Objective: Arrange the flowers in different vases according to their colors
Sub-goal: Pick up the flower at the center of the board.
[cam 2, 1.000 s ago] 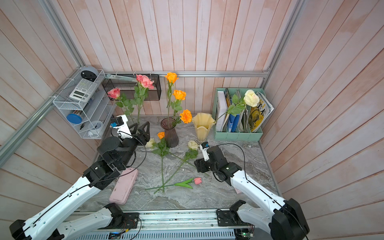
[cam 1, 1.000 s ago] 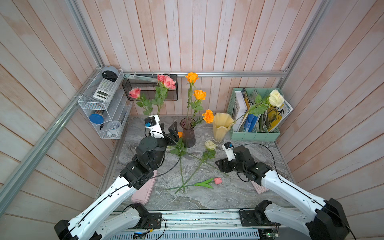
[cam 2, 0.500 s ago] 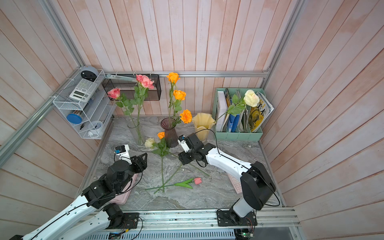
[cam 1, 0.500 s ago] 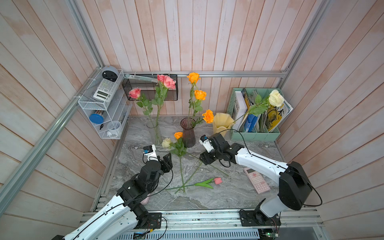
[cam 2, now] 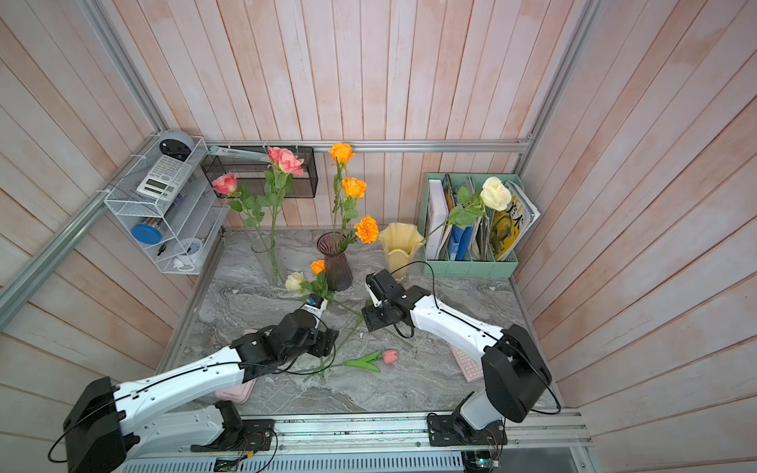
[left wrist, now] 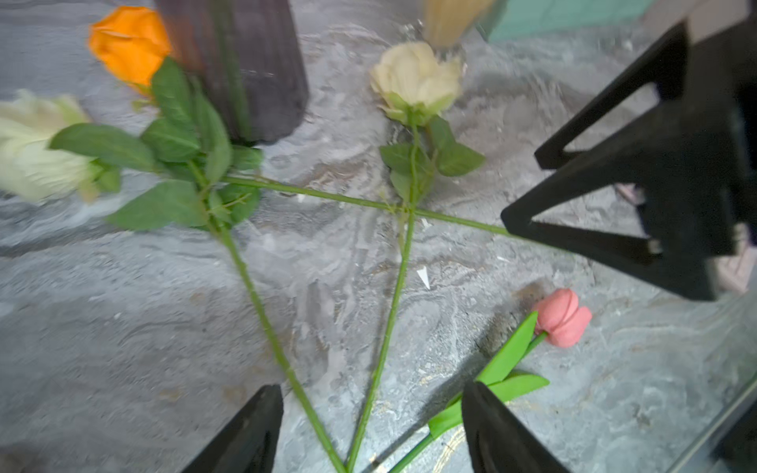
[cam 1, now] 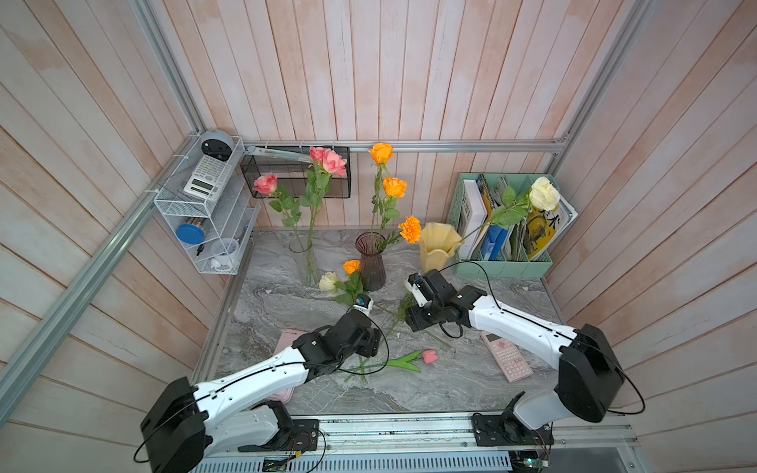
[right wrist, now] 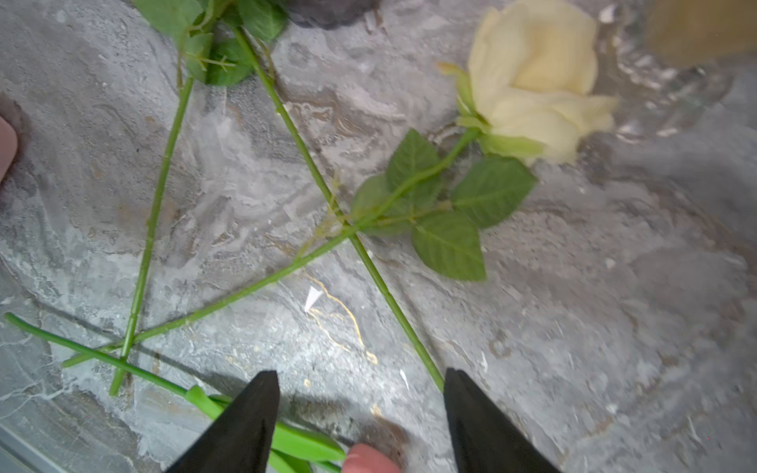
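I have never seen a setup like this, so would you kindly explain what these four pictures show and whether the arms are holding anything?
These are two robot arms, each ending in a two-fingered gripper. Both top views look down from two separate overhead cameras; the other two pictures come from cameras on the wrists. On the marble table stand a clear vase with pink roses, a purple vase with orange flowers and a yellow vase with a tall cream rose. Lying loose are a pink tulip, an orange rose and two cream roses, stems crossing. The left gripper and right gripper hang open above them, holding nothing.
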### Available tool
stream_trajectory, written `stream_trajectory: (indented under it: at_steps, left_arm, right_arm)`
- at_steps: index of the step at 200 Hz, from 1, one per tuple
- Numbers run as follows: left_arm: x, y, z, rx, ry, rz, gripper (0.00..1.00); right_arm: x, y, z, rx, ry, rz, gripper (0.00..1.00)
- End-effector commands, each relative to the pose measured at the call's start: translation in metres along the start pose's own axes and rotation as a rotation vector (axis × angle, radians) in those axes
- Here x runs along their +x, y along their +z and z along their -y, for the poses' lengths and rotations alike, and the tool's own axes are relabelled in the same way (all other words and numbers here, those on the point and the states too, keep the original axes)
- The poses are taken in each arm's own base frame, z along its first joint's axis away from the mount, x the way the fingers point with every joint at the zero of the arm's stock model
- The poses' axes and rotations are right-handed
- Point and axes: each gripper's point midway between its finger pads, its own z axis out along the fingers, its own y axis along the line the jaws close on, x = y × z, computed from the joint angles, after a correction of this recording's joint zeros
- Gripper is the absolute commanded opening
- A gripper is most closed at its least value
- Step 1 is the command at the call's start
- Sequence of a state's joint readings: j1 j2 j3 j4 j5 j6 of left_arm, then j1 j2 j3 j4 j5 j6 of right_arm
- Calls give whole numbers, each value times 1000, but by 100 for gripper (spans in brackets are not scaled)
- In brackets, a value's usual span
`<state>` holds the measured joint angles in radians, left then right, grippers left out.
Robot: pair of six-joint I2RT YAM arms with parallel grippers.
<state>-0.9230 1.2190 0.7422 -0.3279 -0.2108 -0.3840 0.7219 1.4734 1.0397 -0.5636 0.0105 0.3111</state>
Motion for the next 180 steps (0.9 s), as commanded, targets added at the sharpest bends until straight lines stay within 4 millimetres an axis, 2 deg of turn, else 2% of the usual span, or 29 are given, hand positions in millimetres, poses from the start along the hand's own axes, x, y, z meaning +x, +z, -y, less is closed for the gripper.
stream_trajectory:
  at_steps: [1, 34, 72, 140, 180]
  left_arm:
    - [-14, 13, 13, 4, 153, -11, 74]
    - [-24, 39, 20, -33, 257, -84, 74]
    - [-19, 71, 29, -24, 372, -184, 73]
    - [-3, 96, 16, -24, 418, -311, 66]
    - [9, 108, 23, 36, 404, -362, 64]
  right_arm:
    - [17, -9, 31, 93, 100, -1, 70]
    - [29, -30, 64, 163, 221, 83, 70]
    - [33, -45, 78, 162, 261, 210, 71]
    - [43, -44, 83, 162, 259, 190, 71]
    - [42, -42, 84, 162, 256, 195, 71]
